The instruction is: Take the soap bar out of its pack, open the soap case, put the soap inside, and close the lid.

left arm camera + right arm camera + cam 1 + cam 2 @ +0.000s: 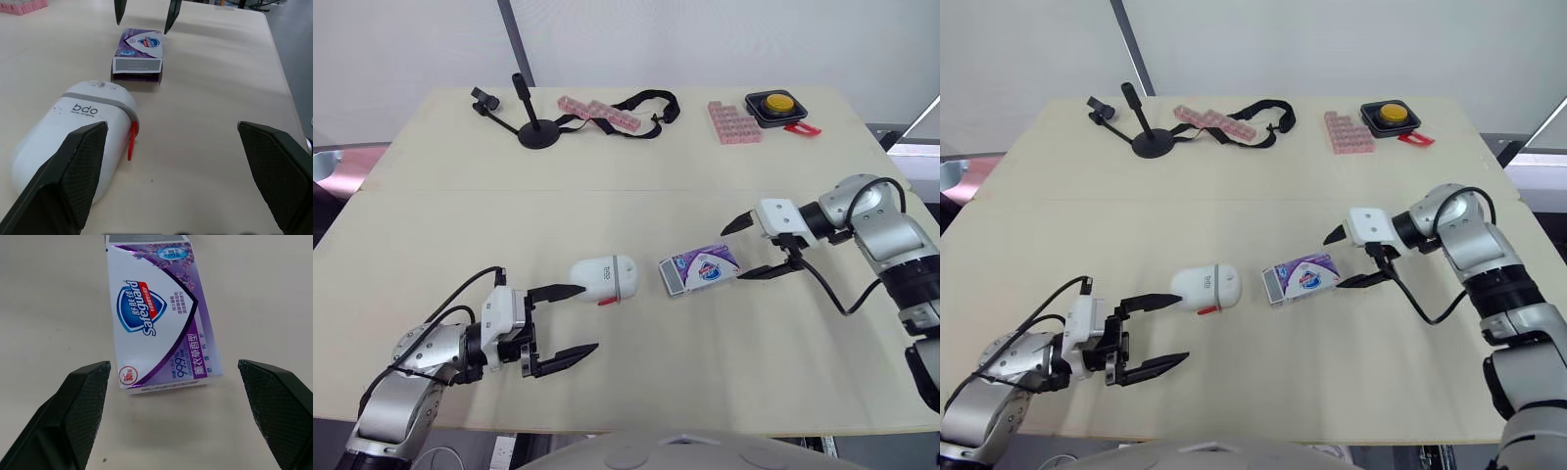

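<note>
My released right pincer point(732, 254) sits just beside the soap pack's point(699, 269) end, in line with its long axis.

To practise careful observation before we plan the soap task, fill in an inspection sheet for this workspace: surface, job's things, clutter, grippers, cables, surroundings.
Surface: cream table, seam across it, no spills seen.
Job's things: purple soap pack lying flat mid-table; white soap case beside it, apart, lid shut.
Clutter: along the far edge, black stand, black strap, pink blocks, yellow button.
Grippers: left gripper open, by the case's rounded end; right gripper open, fingers either side of the pack's end, not closed on it.
Cables: black cable looped at the left arm; second cable hanging under the right arm, over the table.
Surroundings: pale wall and grey pole behind.
</note>
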`<state>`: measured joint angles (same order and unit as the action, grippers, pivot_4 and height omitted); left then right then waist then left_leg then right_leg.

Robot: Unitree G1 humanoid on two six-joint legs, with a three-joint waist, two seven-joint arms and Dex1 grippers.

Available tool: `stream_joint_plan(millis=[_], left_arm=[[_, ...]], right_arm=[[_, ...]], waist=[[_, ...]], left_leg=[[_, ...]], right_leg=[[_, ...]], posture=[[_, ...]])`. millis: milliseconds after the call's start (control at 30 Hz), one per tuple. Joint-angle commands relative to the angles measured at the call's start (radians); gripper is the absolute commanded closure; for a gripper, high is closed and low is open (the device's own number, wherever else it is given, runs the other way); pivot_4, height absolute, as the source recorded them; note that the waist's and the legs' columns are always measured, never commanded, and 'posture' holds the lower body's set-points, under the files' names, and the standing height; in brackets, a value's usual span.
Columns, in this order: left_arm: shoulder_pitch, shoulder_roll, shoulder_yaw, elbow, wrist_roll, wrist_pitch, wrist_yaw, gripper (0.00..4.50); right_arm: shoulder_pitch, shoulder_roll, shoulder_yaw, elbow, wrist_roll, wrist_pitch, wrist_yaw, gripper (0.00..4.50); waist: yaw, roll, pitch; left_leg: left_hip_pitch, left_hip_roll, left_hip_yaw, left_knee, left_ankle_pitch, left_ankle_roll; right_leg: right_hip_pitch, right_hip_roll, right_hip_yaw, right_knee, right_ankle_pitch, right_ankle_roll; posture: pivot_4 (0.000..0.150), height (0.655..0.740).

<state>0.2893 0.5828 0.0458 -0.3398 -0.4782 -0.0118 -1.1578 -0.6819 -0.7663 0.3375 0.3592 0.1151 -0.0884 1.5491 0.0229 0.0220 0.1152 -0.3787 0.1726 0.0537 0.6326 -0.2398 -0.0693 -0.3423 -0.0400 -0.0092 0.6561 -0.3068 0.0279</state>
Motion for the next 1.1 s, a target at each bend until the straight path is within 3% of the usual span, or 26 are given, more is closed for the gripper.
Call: stream_joint_plan(millis=[33,300,1100], left_arm=[[0.009,-0.001,-0.005,-0.039,0.001,-0.034,0.008,0.00],[0.021,-0.005,-0.007,-0.025,0.008,-0.060,0.034,0.00],[0.002,-0.008,-0.034,-0.019,0.009,-0.044,0.074,0.00]], right_arm=[[-0.033,0.021,0.006,0.041,-0.017,-0.054,0.040,0.05],[-0.059,0.042,0.048,0.102,-0.032,-0.107,0.065,0.05],[-0.014,0.002,0.057,0.042,-0.002,-0.090,0.062,0.05]], waist=[[0.002,0.000,0.000],[0.003,0.000,0.000],[0.012,0.000,0.000]], left_leg=[[0.000,0.001,0.002,0.000,0.000,0.000],[-0.002,0.008,0.018,0.003,0.000,0.000],[-0.006,0.010,0.020,0.008,0.003,-0.012]], right_leg=[[0.000,0.000,0.000,0.000,0.000,0.000],[-0.005,0.001,0.004,0.005,0.000,0.000],[-0.008,0.008,0.007,0.012,0.001,0.001]], posture=[[0.150,0.7400],[0.150,0.7400],[0.150,0.7400]])
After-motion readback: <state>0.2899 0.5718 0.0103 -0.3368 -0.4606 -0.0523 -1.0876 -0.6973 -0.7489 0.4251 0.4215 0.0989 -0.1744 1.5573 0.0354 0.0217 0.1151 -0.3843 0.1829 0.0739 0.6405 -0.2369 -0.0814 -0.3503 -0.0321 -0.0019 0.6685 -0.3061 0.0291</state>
